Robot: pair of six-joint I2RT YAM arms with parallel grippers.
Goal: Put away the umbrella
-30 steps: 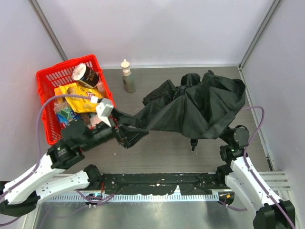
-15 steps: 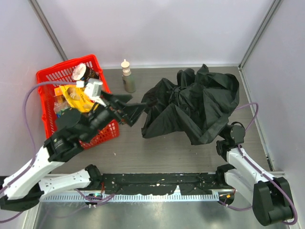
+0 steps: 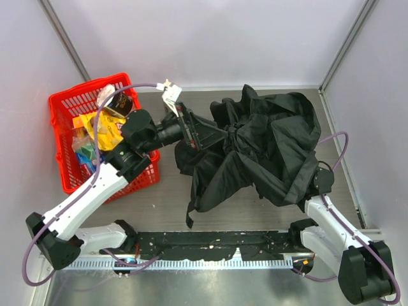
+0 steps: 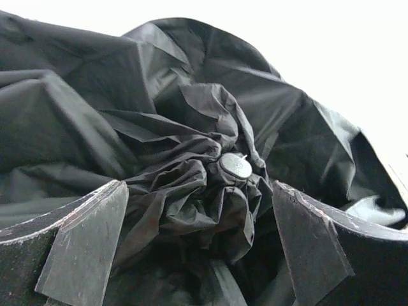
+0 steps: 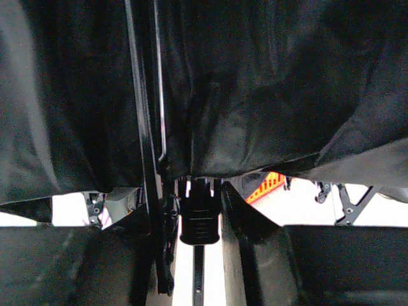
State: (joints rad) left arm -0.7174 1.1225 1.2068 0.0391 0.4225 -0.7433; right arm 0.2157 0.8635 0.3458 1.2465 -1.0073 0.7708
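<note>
In the overhead view the umbrella (image 3: pixel 268 146) is held above the grey surface (image 3: pixel 242 217), filling the middle and spreading toward 2 and 3 o'clock. Its dark canopy is half collapsed into a crumpled, bulging heap of folds. A narrow fabric strap (image 3: pixel 189 215) trails from the heap's 7 o'clock edge down toward the surface.

The left arm reaches across from 8 o'clock, and the left tool (image 4: pixel 199 204) meets the canopy on its 9 o'clock side. Its jaws are spread as wide as they go. The two fingers (image 4: pixel 83 248) stand either side of the bunched crown, where the fabric gathers around a small round cap (image 4: pixel 236 166). Folds swell into the gap and brush the inner faces, but nothing is clamped.

The right tool (image 5: pixel 199 213) is tucked under the canopy's 4 o'clock edge, hidden from above by overhanging cloth. Its own camera shows the jaws partly closed on the umbrella's small ribbed black handle (image 5: pixel 199 231). A thin black rod (image 5: pixel 148 140) rises just to the left of the handle, into the fabric overhead.

A red basket (image 3: pixel 70 102) stands at 10 o'clock, apart from the umbrella, with a yellow packet (image 3: pixel 95 124) among the goods inside.
</note>
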